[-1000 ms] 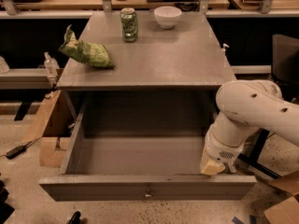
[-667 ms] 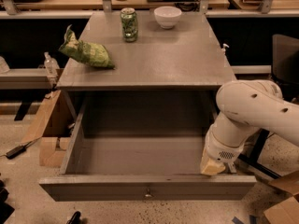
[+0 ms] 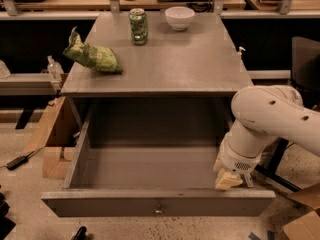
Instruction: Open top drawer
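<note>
The top drawer [image 3: 150, 169] stands pulled far out from under the grey tabletop [image 3: 160, 59]. Its grey inside is bare. Its flat front [image 3: 100, 206] faces me at the bottom of the view, with a small brass knob [image 3: 158, 210] at the centre. My white arm [image 3: 270, 119] comes in from the right. My gripper [image 3: 227, 178] hangs at the drawer's right front corner, just inside the front panel, with tan fingertips pointing down. It holds nothing that I can see.
On the tabletop stand a green can [image 3: 138, 26], a white bowl [image 3: 179, 17] and a green chip bag [image 3: 92, 56]. Cardboard boxes [image 3: 50, 134] sit on the floor at the left. A dark chair [image 3: 305, 64] is at the right.
</note>
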### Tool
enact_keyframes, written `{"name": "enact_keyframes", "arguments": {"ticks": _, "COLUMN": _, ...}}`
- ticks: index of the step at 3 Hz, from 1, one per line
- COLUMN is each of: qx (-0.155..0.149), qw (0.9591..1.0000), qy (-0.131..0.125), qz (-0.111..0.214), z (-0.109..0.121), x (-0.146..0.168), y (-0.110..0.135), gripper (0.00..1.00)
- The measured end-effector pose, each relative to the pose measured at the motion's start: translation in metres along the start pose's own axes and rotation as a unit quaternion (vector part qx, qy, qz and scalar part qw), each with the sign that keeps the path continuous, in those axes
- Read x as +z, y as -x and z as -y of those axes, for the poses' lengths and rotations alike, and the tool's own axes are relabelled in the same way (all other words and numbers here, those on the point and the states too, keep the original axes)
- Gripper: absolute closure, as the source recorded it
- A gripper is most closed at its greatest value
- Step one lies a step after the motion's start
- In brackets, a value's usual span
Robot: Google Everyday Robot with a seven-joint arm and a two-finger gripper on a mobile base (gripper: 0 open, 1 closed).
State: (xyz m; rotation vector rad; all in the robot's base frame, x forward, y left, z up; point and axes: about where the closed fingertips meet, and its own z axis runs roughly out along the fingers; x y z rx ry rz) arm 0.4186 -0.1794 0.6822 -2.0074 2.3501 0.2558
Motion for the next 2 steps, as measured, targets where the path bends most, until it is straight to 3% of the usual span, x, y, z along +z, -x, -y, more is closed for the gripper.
{"name": "enact_keyframes", "arguments": {"ticks": 1, "qx": 0.000, "qw": 1.0000, "qy": 0.000, "qz": 0.000, "z": -0.0006, "x": -0.0004, "y": -0.0002, "gripper": 0.00}}
{"name": "enact_keyframes", "arguments": {"ticks": 2, "qx": 0.000, "qw": 1.0000, "qy": 0.000, "qz": 0.000, "z": -0.0006, "x": -0.0004, "y": -0.0002, "gripper": 0.00}}
